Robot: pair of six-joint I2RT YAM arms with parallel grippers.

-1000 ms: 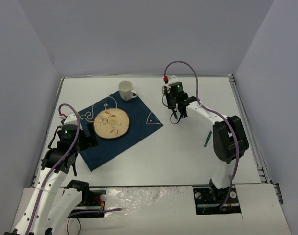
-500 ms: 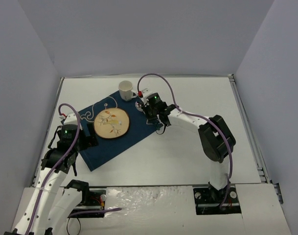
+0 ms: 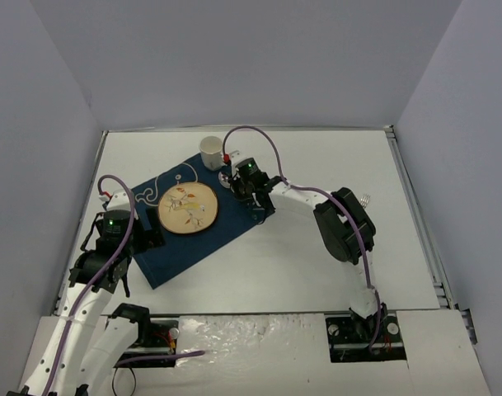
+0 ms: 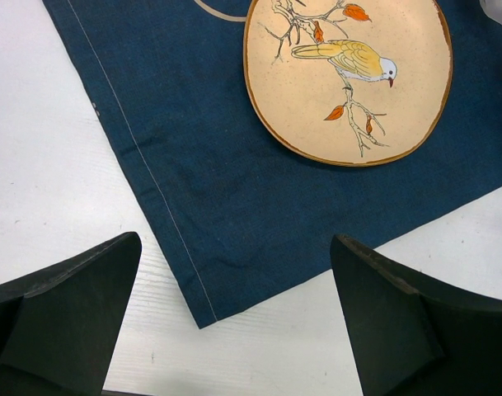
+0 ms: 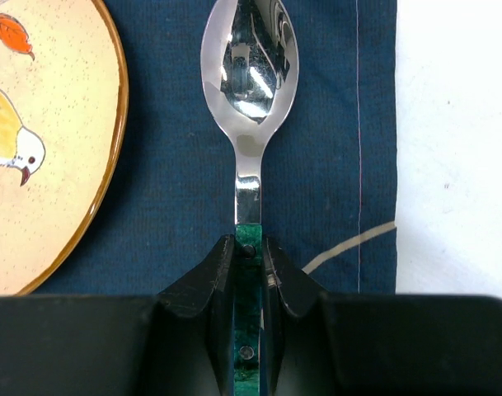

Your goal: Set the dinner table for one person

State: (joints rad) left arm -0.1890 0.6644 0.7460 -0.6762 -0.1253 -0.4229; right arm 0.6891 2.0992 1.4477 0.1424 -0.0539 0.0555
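Right wrist: clamps spoon (image 5: 249, 74) in right pincer (image 5: 249, 247), just swung to plate's (image 5: 44, 148) three o'clock, ready to lay; left pincer (image 4: 236, 239) agape.

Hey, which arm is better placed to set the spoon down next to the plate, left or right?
Right. The right end effector is shut on the spoon by its green handle, its bowl over the placemat beside the plate. The left end effector is open and empty, near the placemat's corner.
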